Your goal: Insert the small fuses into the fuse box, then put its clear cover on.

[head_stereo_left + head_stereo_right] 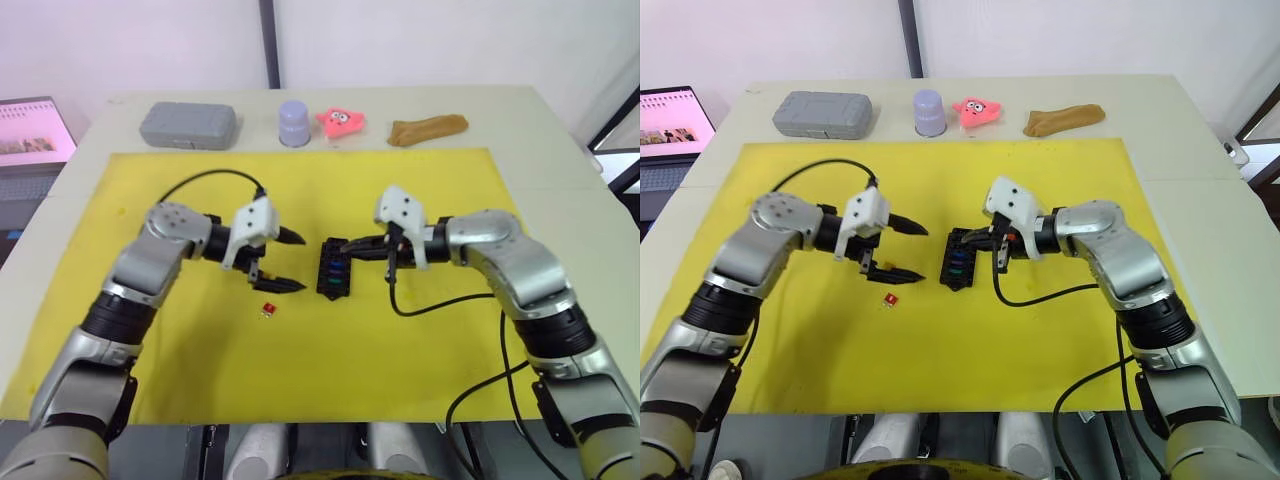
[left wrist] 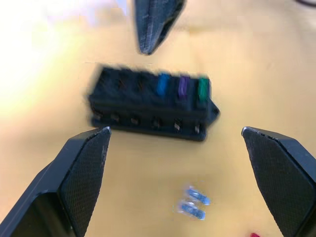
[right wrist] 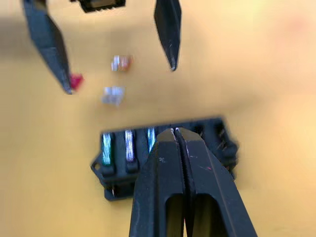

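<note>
The fuse box point(image 2: 150, 106) looks like matt black plastic, with 3 translucent, slightly glossy plastic fuses point(image 2: 180, 87) seated in it. The left gripper's pads point(image 2: 89, 168) show a fine textured grid. The yellow mat point(image 1: 300, 350) looks smooth and matt.

fuse box point(image 1: 334, 268) blk | fuses in it blue/purple/green | mat point(image 1: 420, 350) yellow

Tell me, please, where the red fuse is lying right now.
In the left eye view the red fuse lies loose on the yellow mat, just below the open left gripper and to the robot's left of the black fuse box.
</note>
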Robot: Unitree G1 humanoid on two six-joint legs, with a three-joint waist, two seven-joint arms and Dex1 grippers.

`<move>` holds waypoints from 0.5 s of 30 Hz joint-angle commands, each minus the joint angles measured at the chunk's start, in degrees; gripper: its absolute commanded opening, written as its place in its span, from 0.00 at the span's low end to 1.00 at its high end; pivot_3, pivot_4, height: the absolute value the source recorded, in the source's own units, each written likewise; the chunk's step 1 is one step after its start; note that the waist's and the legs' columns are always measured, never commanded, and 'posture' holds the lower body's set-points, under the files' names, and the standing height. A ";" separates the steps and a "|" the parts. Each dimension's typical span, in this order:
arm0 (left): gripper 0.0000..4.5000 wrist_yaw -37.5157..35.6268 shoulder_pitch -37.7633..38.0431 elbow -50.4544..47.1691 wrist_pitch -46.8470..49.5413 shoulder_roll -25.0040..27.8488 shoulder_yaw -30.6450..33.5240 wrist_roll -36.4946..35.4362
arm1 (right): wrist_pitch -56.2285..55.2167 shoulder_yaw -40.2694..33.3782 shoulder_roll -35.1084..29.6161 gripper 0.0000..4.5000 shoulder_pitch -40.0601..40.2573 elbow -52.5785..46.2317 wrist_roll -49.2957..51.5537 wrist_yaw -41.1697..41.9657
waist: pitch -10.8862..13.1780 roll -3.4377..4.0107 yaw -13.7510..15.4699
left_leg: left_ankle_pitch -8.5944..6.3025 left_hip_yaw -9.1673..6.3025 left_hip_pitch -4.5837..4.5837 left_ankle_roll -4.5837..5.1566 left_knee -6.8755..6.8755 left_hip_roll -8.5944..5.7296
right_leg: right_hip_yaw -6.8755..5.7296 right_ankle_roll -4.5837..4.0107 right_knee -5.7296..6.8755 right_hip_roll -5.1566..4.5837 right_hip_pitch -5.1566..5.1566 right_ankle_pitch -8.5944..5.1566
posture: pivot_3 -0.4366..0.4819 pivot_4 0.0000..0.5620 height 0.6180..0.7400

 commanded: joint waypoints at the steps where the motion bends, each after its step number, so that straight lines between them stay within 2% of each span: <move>1: 1.00 -1.45 -0.27 -0.91 1.80 3.70 4.85 -3.04 | -0.35 -3.17 -4.24 0.01 1.05 -3.92 0.55 0.53 | 0.00 0.00 0.04 | 0.00 0.01 0.00 0.00 -0.01 0.00 | 0.00 0.00 0.00 0.00 0.00 0.00 | 0.48 0.27 1.00; 4: 1.00 -3.48 1.50 1.10 1.36 9.81 7.39 -2.60 | -1.77 -6.19 -11.04 0.01 5.25 -6.39 0.33 2.25 | 0.01 0.00 0.07 | 0.00 0.02 -0.01 0.00 -0.01 -0.01 | 0.00 0.00 -0.01 0.00 -0.01 0.00 | 0.48 0.27 1.00; 6: 1.00 -4.58 3.08 2.30 0.31 13.27 8.23 -1.99 | -2.76 -8.56 -14.72 0.13 8.33 -7.30 0.73 3.34 | 0.01 0.01 0.04 | 0.00 0.05 -0.01 0.00 -0.03 -0.01 | 0.00 0.00 -0.01 0.00 -0.02 0.00 | 0.48 0.27 1.00; 7: 1.00 -4.68 4.01 3.20 -0.27 15.01 9.00 -1.65 | -3.49 -10.37 -17.37 0.20 10.75 -7.59 0.95 4.53 | 0.01 0.01 0.05 | 0.00 0.06 0.00 0.01 -0.06 -0.01 | 0.00 0.00 -0.02 0.00 -0.02 0.00 | 0.48 0.27 1.00; 10: 1.00 -4.49 6.77 6.41 -2.11 19.03 11.60 -1.02 | -4.57 -16.18 -22.62 0.52 16.93 -7.34 1.83 6.10 | 0.02 0.01 0.14 | 0.00 0.11 0.01 0.01 -0.05 0.00 | 0.00 0.00 -0.01 0.01 0.01 0.00 | 0.48 0.27 1.00; 14: 1.00 -3.81 9.49 11.56 -3.26 21.68 14.35 -0.67 | -5.64 -22.53 -25.46 0.98 23.59 -5.61 2.04 6.17 | 0.02 0.01 0.18 | -0.02 0.14 0.04 0.03 -0.05 0.01 | 0.00 0.00 -0.02 0.03 0.04 0.00 | 0.48 0.27 1.00; 15: 1.00 -3.70 10.39 12.87 -4.16 22.19 14.69 -0.13 | -6.06 -23.48 -25.68 0.99 24.94 -5.24 1.81 5.91 | 0.02 0.01 0.17 | -0.02 0.15 0.05 0.04 -0.05 0.01 | 0.01 0.00 -0.02 0.03 0.06 0.00 | 0.48 0.27 1.00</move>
